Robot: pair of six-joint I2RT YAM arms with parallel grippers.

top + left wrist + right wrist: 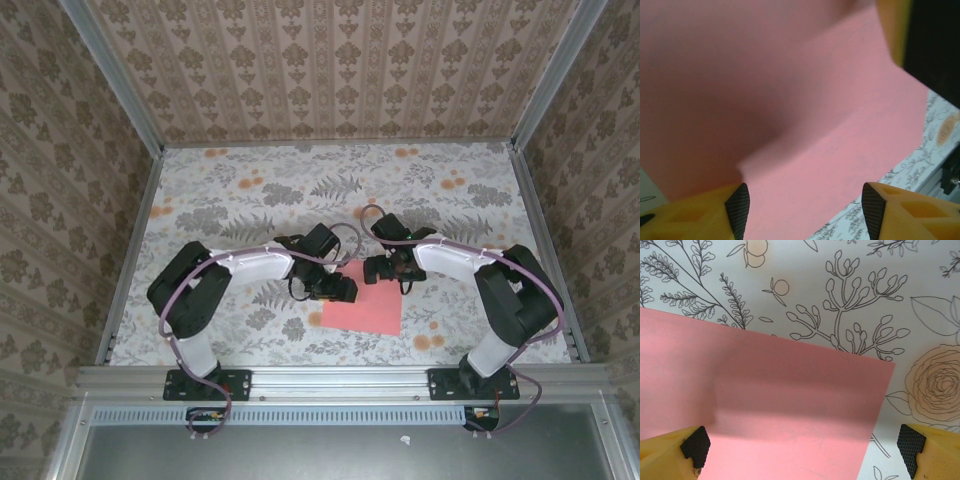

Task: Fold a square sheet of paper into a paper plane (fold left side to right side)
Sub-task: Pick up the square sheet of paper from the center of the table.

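Both grippers down at the pink sheet, jaws apart

Top view: I see the thin salmon-pink square sheet of paper (365, 312) lying on the floral-print table (250, 190) near the front, left gripper (340, 290) at its upper-left corner, right gripper (378, 268) by its top edge. Left wrist: my left fingers (737, 210) stand apart, pink paper under them. Right wrist: right fingers (695, 442) spread wide over a corner of the sheet.

Two black-and-white arms (250, 265) with purple cables (163, 312), yellow tool fingers (665, 455) tipped with black textured pads (912, 444)
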